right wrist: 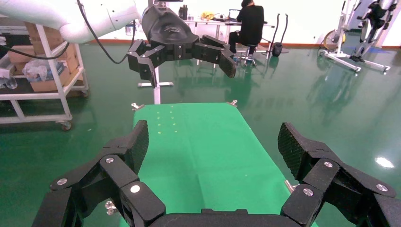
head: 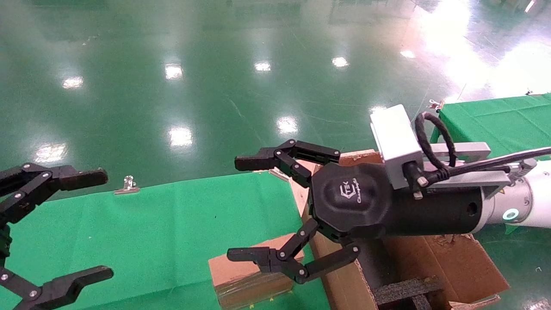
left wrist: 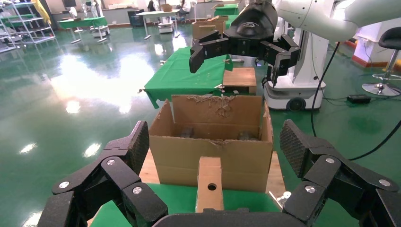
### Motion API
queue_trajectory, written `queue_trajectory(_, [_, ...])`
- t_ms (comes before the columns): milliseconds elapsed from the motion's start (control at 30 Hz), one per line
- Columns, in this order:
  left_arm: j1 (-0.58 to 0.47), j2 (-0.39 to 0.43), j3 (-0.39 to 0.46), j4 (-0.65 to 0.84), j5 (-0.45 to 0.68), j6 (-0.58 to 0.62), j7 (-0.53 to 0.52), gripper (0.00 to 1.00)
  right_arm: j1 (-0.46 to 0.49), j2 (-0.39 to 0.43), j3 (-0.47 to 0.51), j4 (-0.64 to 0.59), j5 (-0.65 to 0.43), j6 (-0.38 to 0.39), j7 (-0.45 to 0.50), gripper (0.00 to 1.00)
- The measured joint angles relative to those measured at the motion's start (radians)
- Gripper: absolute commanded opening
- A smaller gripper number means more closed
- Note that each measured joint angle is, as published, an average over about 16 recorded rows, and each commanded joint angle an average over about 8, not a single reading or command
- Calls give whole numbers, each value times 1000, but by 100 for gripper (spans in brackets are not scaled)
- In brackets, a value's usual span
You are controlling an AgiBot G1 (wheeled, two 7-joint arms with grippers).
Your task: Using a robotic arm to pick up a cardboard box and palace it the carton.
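Observation:
The small brown cardboard box point(head: 249, 275) with one round hole lies on the green-clothed table point(head: 150, 224), close to the large carton point(head: 452, 262), which has torn flaps and black foam point(head: 404, 288) inside. My right gripper point(head: 234, 209) hangs open and empty above the box, its body over the carton's near wall. My left gripper point(head: 105, 224) is open and empty at the table's left end. In the left wrist view the left gripper point(left wrist: 215, 144) faces the box point(left wrist: 209, 184), the carton point(left wrist: 213, 142) and the right gripper point(left wrist: 243, 47). The right wrist view shows its open gripper point(right wrist: 213, 144) over bare cloth; the box is hidden there.
A metal clip point(head: 126, 186) pins the cloth at the table's far edge. A second green table point(head: 495, 120) stands at the right. Shiny green floor surrounds both. A wheeled shelf cart point(right wrist: 38, 90) and a seated person point(right wrist: 250, 23) are farther off.

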Motion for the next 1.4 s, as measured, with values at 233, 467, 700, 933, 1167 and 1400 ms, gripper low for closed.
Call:
queue_trajectory(233, [0,0,0,0,0,0,0,100,0,0,0,0,0,0,0,100])
queue_trajectory(467, [0,0,0,0,0,0,0,57,0,0,0,0,0,0,0,100])
queue_trajectory(700, [0,0,0,0,0,0,0,0,2,3,-2,3,-11,4,0,100])
queue_trajectory(933, [0,0,0,0,0,0,0,0,33,1,-35,19,-98,16,11,100])
queue_trajectory(1167, [0,0,1,1,0,0,0,0,115,-39,-123,37,-287,14,33,100])
queue_trajectory(1400, [-1,0,1,1,0,0,1,0,213,-116,-231,26,-500,-9,46,100])
